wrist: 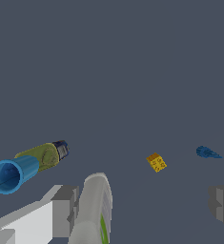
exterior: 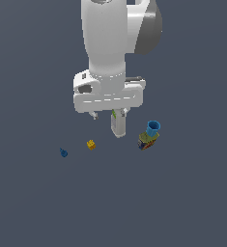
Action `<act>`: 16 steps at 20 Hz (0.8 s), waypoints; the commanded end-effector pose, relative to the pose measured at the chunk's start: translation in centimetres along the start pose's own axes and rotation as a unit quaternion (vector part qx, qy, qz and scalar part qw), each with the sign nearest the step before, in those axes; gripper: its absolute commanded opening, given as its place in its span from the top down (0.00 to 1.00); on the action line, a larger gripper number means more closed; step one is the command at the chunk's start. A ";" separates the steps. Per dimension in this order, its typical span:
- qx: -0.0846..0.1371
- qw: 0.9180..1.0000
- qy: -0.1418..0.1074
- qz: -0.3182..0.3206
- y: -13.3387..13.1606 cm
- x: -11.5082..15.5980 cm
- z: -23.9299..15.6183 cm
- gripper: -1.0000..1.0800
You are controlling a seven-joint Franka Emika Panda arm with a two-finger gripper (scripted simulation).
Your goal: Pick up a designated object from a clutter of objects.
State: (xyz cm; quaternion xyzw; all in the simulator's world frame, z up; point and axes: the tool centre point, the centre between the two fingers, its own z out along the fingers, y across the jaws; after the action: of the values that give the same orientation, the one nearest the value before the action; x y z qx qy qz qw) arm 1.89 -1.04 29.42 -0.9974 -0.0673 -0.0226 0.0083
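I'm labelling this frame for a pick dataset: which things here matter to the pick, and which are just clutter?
Job:
yellow toy brick
gripper, open, not yet on the brick

Lying about:
white bottle
blue cup
colourful box
tiny blue piece

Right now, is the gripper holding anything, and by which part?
Nothing is held. The gripper is open, fingers apart, and the yellow brick lies free on the floor.

Even, flat light, dim grey backdrop; no clear shadows or glare. Renders soft, low-res; small items look blurry.
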 end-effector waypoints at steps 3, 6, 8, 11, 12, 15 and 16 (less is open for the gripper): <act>0.000 0.999 -0.003 -0.036 1.5 -0.1 3.1 0.04; 0.000 0.998 -0.005 -0.064 2.7 -0.3 5.4 0.04; 0.000 0.997 -0.006 -0.082 3.4 -0.6 7.0 0.04; 0.000 0.994 -0.009 -0.110 4.5 -1.0 9.3 0.04; 0.000 0.993 -0.009 -0.119 4.9 -1.2 10.0 0.04; 0.000 0.989 -0.012 -0.147 6.0 -1.9 12.3 0.04; 0.000 0.988 -0.013 -0.156 6.3 -2.1 13.1 0.04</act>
State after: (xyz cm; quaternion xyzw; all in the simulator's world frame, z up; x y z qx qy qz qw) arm 1.45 -6.77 17.36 -0.9780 -0.2081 -0.0119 0.0042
